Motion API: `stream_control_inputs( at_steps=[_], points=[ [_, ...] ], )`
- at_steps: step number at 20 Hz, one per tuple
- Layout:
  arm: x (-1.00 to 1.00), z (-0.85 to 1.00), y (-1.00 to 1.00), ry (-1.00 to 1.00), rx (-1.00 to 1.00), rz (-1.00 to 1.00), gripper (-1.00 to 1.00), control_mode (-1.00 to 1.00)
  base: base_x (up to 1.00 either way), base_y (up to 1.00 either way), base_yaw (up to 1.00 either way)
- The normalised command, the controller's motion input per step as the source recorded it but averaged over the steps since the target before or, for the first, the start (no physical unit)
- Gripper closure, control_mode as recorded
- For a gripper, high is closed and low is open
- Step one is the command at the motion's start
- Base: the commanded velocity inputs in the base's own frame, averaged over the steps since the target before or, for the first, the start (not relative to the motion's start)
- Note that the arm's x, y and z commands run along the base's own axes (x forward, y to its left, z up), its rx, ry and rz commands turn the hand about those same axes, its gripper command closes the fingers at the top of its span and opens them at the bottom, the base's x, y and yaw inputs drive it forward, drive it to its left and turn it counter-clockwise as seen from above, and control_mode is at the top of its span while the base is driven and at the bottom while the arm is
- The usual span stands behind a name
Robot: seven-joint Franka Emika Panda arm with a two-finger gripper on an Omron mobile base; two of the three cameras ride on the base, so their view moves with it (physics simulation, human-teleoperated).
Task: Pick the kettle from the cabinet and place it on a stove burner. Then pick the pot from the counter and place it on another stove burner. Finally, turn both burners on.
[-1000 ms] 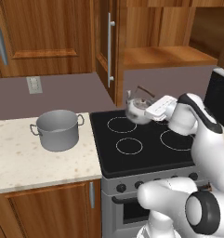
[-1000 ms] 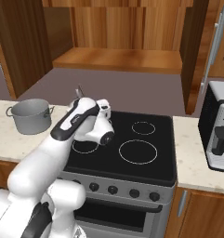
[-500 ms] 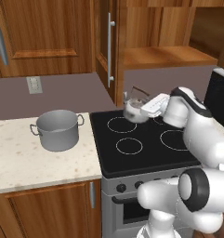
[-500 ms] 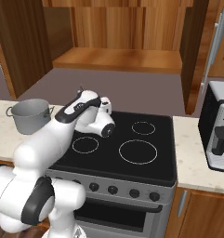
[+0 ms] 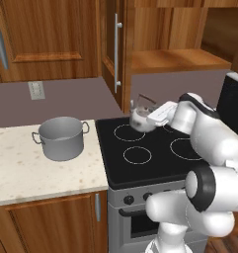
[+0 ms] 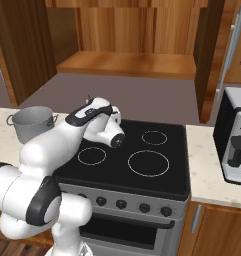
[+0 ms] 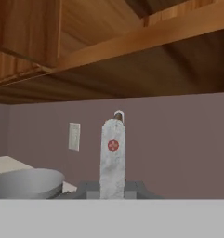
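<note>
Gripper (image 5: pixel 149 116): pressed together on the kettle's arched handle; in the hand view the handle (image 7: pixel 113 155) rises as a pale strip between the two dark finger tips.
Kettle (image 5: pixel 139 116): small and silver, held at the far left burner (image 5: pixel 129 132) of the stove (image 5: pixel 155 163), low over its ring. Whether its base already touches the glass cannot be told.
Arm: reaches from the near right, forearm roughly level, wrist pointing left toward the kettle; in the right base view the hand (image 6: pixel 103 118) hides most of the kettle.
Pot (image 5: pixel 60 138): wide, grey, lidless, standing on the counter (image 5: pixel 21 173) left of the stove, well apart from the kettle.
Cabinet (image 5: pixel 175 59): open wooden shelf above and behind the stove, its door with the long bar handle (image 5: pixel 117 53) swung out to the left.
Step in hand: judged to be setting the kettle on its burner; pot and knobs (image 5: pixel 129 200) not yet dealt with.
Doing it well: lower straight down until the base sits flat and centred on the ring, then part the fingers before lifting away, so the handle is not dragged. Keep the near left burner (image 5: pixel 137 154) free for the pot.
Risk: releasing early or off-level could tip so small a kettle.
</note>
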Motion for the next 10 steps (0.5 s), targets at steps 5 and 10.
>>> stream_control_inputs(
  at_steps=[5, 10],
  points=[
    [0.15, -0.03, 0.0, 0.0, -0.04, 0.0, 1.0, -1.0, 0.0, 0.0, 0.0],
    [0.17, 0.0, 0.06, 0.0, -0.09, 0.0, 1.0, -1.0, 0.0, 0.0, 0.0]
  ],
)
